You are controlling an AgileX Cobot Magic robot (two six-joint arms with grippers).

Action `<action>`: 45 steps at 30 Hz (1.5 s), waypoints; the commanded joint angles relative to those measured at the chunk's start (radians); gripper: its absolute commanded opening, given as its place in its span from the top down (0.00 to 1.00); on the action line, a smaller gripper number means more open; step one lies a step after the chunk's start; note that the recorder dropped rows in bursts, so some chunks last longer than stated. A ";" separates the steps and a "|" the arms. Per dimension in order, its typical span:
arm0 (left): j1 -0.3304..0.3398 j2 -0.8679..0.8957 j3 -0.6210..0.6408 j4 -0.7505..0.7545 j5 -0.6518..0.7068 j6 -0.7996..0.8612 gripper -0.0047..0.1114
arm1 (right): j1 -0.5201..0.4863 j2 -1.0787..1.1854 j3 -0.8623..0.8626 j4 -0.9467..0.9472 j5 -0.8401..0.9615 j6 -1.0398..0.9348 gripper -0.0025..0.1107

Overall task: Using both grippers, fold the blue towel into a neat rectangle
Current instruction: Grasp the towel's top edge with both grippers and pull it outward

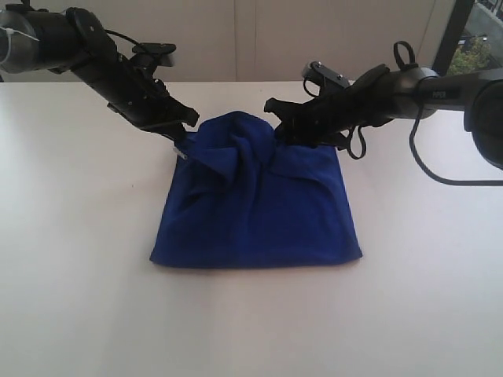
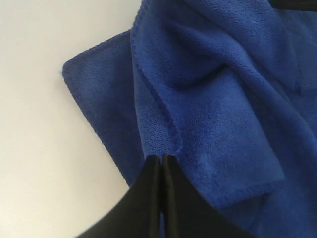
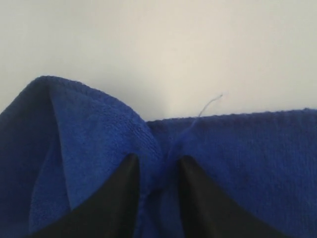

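From my end there's just a plain white table point(image 1: 71, 298) filling most of the frame, and the only thing lying on it is the blue towel point(image 1: 259, 220), dead centre. The towel's lower part lies flat with a straight bottom edge. Its upper part is bunched up and lifted off the surface. A loose thread point(image 3: 210, 104) pokes out from one edge.

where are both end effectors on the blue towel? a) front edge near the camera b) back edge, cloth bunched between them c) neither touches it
b: the left end effector pinches the towel and the right end effector, still part open, is at its back edge too, which is rumpled between them; the front edge lies flat.
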 commanded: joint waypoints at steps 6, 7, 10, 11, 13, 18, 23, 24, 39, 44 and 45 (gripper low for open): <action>-0.002 -0.008 0.007 -0.024 -0.003 -0.007 0.96 | 0.014 -0.002 -0.026 0.006 0.023 -0.037 0.73; -0.002 -0.008 0.007 -0.024 -0.003 -0.007 0.96 | 0.016 0.001 -0.026 0.006 0.020 -0.037 0.73; -0.002 -0.008 0.007 -0.028 -0.003 -0.007 0.96 | 0.024 0.011 -0.026 0.006 0.006 -0.037 0.73; -0.002 -0.008 0.007 -0.028 -0.003 -0.007 0.96 | 0.026 0.015 -0.026 0.006 -0.001 -0.037 0.73; -0.002 -0.008 0.007 -0.028 -0.003 -0.007 0.96 | 0.026 0.020 -0.026 0.006 -0.001 -0.037 0.73; -0.002 -0.008 0.007 -0.028 -0.003 -0.007 0.96 | 0.026 0.020 -0.026 0.004 -0.013 -0.037 0.85; -0.002 -0.008 0.007 -0.028 -0.003 -0.007 0.96 | 0.026 0.020 -0.026 0.004 -0.031 -0.035 0.98; -0.002 -0.008 0.007 -0.028 -0.003 -0.007 0.96 | 0.026 0.020 -0.026 0.004 -0.031 -0.035 0.98; -0.002 -0.008 0.007 -0.028 -0.006 0.006 0.96 | 0.024 -0.074 -0.026 -0.086 -0.025 -0.077 0.98; 0.000 -0.028 0.007 -0.011 -0.008 0.035 0.96 | -0.005 -0.128 -0.026 -0.259 0.027 0.004 0.98; 0.000 -0.034 0.007 0.000 -0.002 0.035 0.96 | -0.012 -0.140 -0.026 -0.302 0.044 0.016 0.98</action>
